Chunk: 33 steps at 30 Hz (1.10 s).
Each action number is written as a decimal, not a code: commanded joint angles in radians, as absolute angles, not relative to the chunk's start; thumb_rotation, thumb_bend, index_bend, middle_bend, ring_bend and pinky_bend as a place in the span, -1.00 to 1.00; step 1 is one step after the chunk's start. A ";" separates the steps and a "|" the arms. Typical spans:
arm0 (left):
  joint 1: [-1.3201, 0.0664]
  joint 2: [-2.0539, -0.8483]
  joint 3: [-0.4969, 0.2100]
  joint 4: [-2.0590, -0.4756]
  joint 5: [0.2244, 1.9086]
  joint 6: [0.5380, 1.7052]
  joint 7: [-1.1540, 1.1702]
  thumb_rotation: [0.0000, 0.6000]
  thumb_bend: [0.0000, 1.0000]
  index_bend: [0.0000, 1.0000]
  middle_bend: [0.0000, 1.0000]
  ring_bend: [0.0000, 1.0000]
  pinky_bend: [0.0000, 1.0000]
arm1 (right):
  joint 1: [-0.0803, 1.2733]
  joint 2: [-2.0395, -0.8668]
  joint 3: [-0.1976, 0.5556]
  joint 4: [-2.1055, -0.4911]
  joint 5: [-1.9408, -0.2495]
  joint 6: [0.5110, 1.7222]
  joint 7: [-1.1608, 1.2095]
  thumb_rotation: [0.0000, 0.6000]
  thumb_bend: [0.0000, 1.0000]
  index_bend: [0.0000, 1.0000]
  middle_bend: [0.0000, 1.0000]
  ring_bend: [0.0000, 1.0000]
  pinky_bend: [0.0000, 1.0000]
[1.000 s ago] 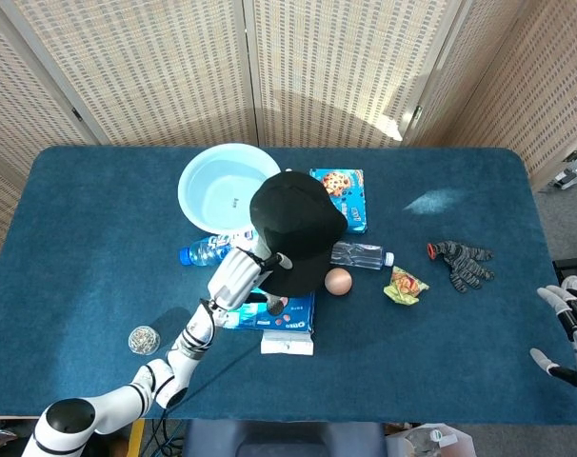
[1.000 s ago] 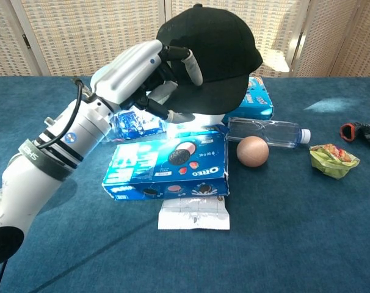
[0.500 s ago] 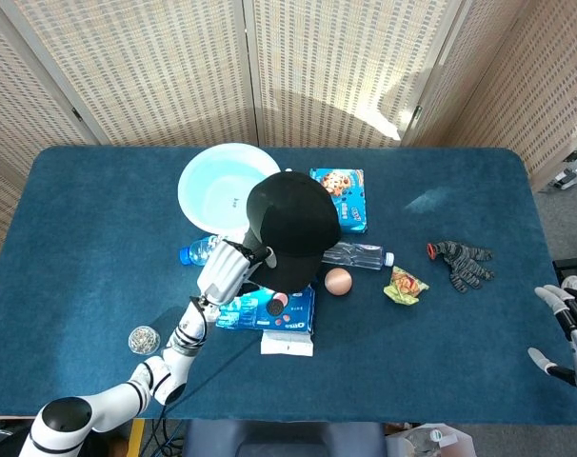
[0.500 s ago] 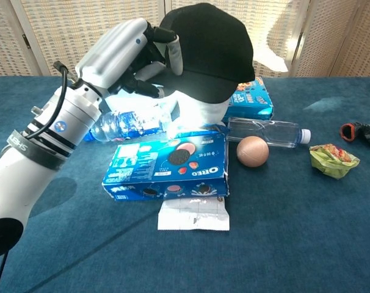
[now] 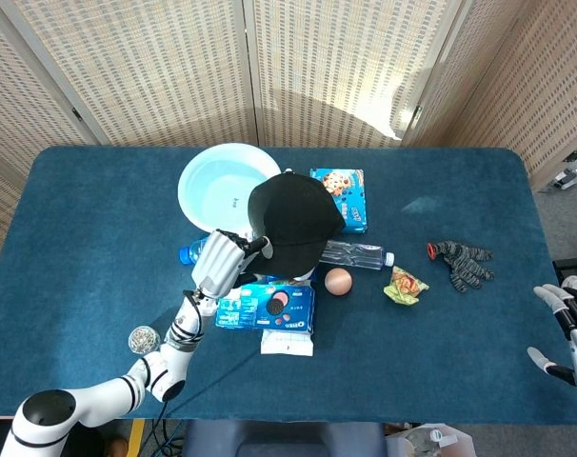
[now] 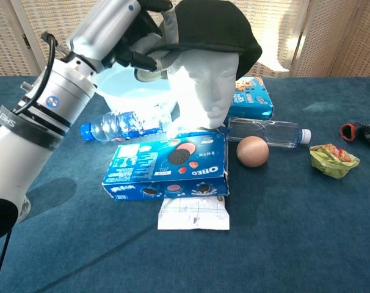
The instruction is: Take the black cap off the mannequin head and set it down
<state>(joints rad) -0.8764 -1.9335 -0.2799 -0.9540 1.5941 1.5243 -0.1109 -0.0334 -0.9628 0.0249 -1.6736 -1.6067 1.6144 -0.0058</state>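
- Paper slip [image 6: 194, 215] lies nearest to us on the blue tabletop [image 6: 295, 232], touching the front edge of the Oreo box [image 6: 166, 165].
- We see the Oreo box lying flat, directly in front of the mannequin head [image 6: 210, 85].
- Our right robot hand [image 5: 567, 328] shows at the right edge of the head view, beyond the tabletop edge, fingers spread and holding nothing.
- A small clear tub of paper clips [image 5: 143, 338] sits near the front left of the tabletop, well apart from the rest.
- An egg [image 6: 253, 151] rests just right of the Oreo box, with a crumpled green wrapper [image 6: 334, 159] further right.
- A clear bottle [image 6: 267, 130] lies on its side behind the egg; a blue-labelled bottle [image 6: 121, 125] lies on its side left of the mannequin head.
- A dark glove [image 5: 463, 262] lies to the right, apart from the wrapper.
- Our left robot hand [image 6: 139, 24] grips the black cap [image 6: 212, 30] at its left side, fingers closed on the edge.
- The cap is raised above the mannequin's face, which is bare up to the brow in the chest view; we cannot tell whether the cap touches the crown.
- A blue cookie box [image 5: 342, 197] lies behind the head, and a pale blue bowl [image 5: 217, 186] sits behind and to the left.
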 commanded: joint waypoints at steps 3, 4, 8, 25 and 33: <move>-0.911 -1.898 -0.324 -0.997 1.580 1.501 -0.063 1.00 -0.35 0.36 1.00 1.00 1.00 | -0.035 -0.963 0.025 -1.674 -1.609 1.619 -0.006 1.00 -0.85 -0.58 -0.57 -0.71 -0.44; -0.922 -1.894 -0.335 -0.997 1.574 1.493 -0.052 1.00 -0.35 0.36 1.00 1.00 1.00 | -0.036 -0.963 0.025 -1.674 -1.609 1.621 -0.006 1.00 -0.85 -0.58 -0.57 -0.71 -0.44; -0.962 -1.885 -0.375 -0.978 1.557 1.470 -0.023 1.00 -0.35 0.36 1.00 1.00 1.00 | -0.038 -0.961 0.025 -1.677 -1.612 1.625 -0.008 1.00 -0.85 -0.58 -0.57 -0.71 -0.44; -0.959 -1.767 -0.421 -0.862 1.514 1.530 -0.026 1.00 -0.35 0.34 1.00 1.00 1.00 | -0.047 -0.953 0.024 -1.680 -1.624 1.643 0.000 1.00 -0.85 -0.58 -0.56 -0.71 -0.44; -0.810 -1.633 -0.313 -0.930 1.549 1.597 -0.045 1.00 -0.35 0.34 1.00 1.00 1.00 | -0.031 -0.959 0.025 -1.678 -1.634 1.623 0.001 1.00 -0.85 -0.58 -0.56 -0.71 -0.44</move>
